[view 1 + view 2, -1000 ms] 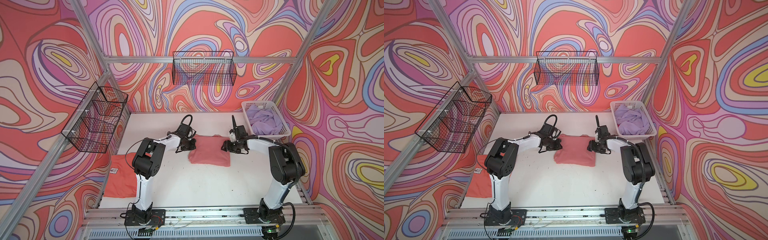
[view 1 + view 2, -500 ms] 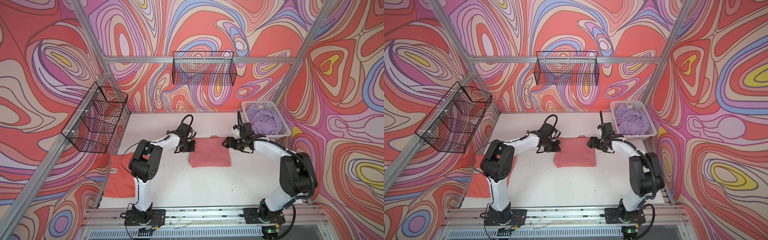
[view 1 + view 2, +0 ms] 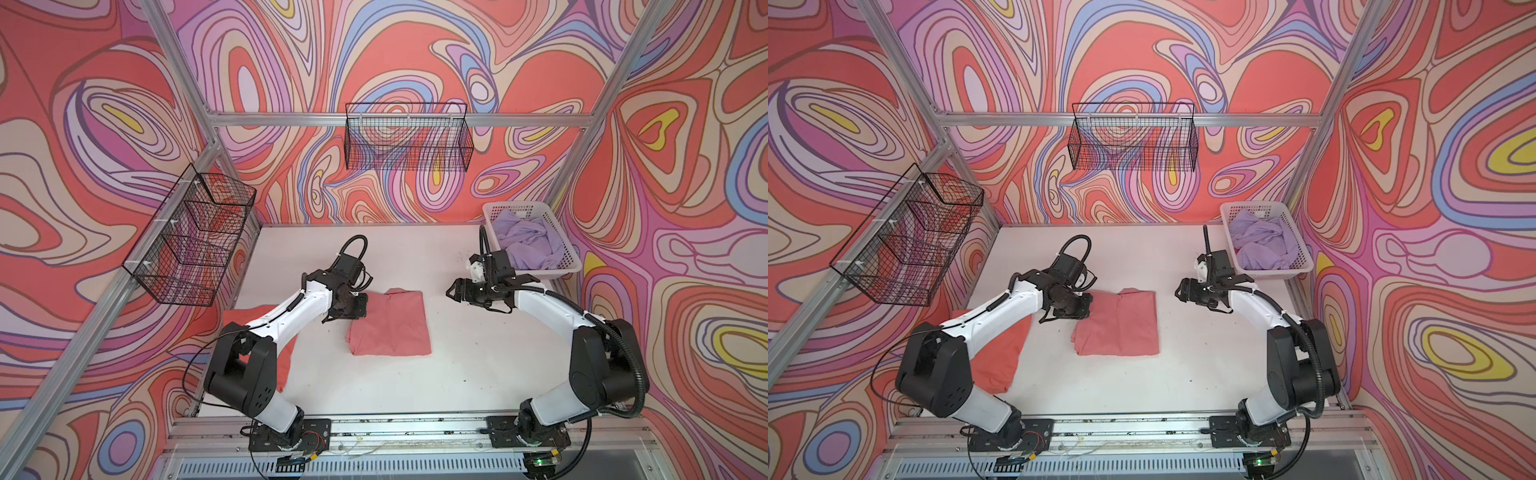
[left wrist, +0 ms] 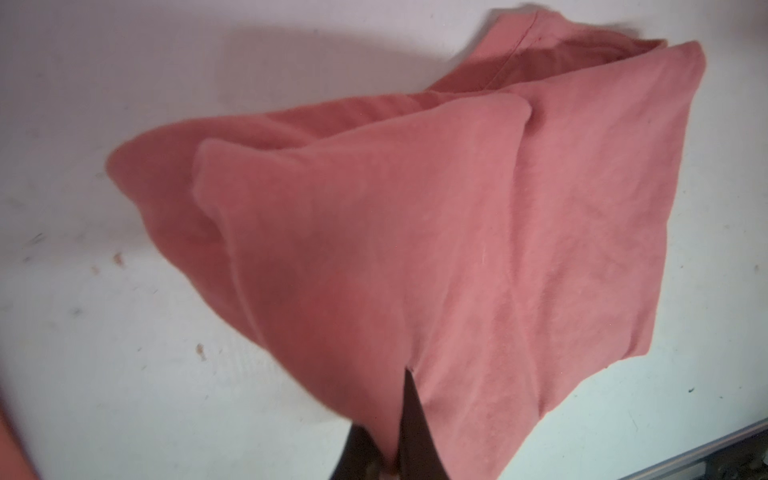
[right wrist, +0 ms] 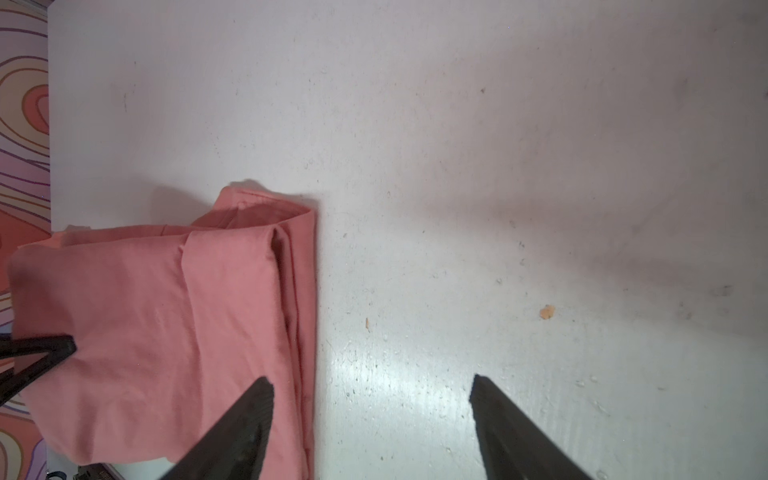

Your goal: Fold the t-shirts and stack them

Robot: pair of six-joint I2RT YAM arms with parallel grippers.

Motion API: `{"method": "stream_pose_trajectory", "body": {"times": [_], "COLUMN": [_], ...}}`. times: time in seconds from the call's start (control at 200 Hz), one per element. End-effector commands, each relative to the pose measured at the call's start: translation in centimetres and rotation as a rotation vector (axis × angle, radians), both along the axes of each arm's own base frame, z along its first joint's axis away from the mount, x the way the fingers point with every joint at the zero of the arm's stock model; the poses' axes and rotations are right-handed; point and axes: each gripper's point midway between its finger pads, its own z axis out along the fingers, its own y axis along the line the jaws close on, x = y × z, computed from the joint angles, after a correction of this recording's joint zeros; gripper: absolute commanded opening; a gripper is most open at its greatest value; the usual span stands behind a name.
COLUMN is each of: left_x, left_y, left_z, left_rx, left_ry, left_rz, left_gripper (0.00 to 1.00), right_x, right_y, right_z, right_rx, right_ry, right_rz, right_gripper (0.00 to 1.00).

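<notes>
Right fingers (image 5: 249,419) backed off to 3 o'clock, open; left fingers (image 4: 411,424) pinch the shirt (image 3: 392,332) at 9 o'clock; I'd drag slowly, low.

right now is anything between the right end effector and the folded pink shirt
Nothing visible. The open right end effector hangs beside the pink shirt with only bare table between them. The left end effector is shut on the shirt's opposite side, clear of that gap.

folded pink shirt (image 3: 390,324) on table (image 3: 457,374)
</notes>
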Motion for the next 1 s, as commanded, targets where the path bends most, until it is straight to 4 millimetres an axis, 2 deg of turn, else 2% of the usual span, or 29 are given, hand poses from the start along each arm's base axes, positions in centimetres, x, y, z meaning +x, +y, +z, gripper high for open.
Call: {"method": "stream_pose_trajectory", "body": {"times": [0.0,0.185,0.365,0.591,0.871,0.996], "left_x": [-2.7,-5.3,-5.6,-7.6,-7.7,-7.4], "left_y": [4.2,7.2,8.7,11.4,15.5,16.6], "left_z": [0.2,0.4,2.3,3.9,6.2,6.8], "left_rx": [0.135,0.196,0.23,0.355,0.61,0.602], "left_ry": [0.053,0.099,0.076,0.153,0.149,0.118], "left_rz": [0.045,0.083,0.17,0.267,0.266,0.31], "left_gripper": [0.0,0.0,0.0,0.0,0.0,0.0], "right_x": [-0.3,-0.9,-1.7,-1.7,-0.4,-0.1], "right_y": [0.3,0.4,0.6,0.8,1.6,1.8], "right_z": [1.0,1.5,1.2,1.8,2.3,2.3], "right_rx": [0.022,0.028,0.036,0.022,0.037,0.037], "right_ry": [-0.027,-0.027,0.002,0.015,0.005,0.008], "right_rz": [0.01,0.019,0.033,0.076,0.116,0.13], "right_gripper": [0.79,0.79,0.79,0.79,0.79,0.79]}}
